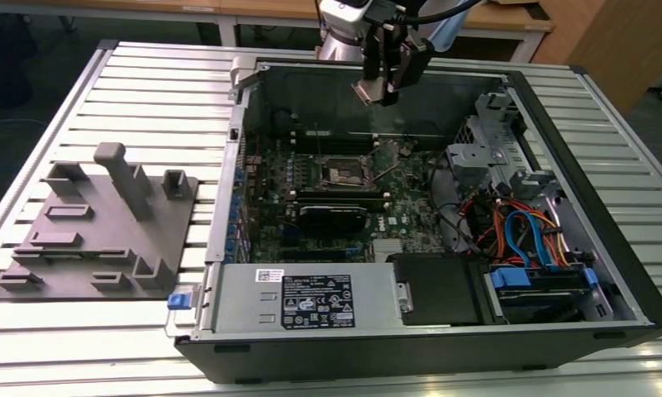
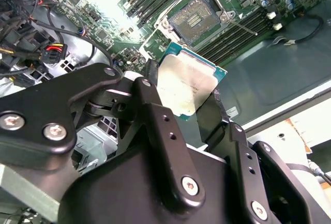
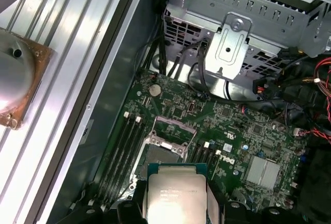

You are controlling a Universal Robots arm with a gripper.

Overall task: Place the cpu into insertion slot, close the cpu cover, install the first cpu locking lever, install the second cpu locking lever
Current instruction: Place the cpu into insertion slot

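My jaws are clamped on the flat, square, silver-grey metal-topped cpu (image 2: 189, 84). The square, dark-centred, metal-rimmed insertion slot (image 2: 199, 19) lies uncovered below my jaws, well apart, in the green circuit board (image 3: 232, 125).

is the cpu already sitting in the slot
No, the cpu is held in the gripper, clear of the board, and the insertion slot lies open and empty.
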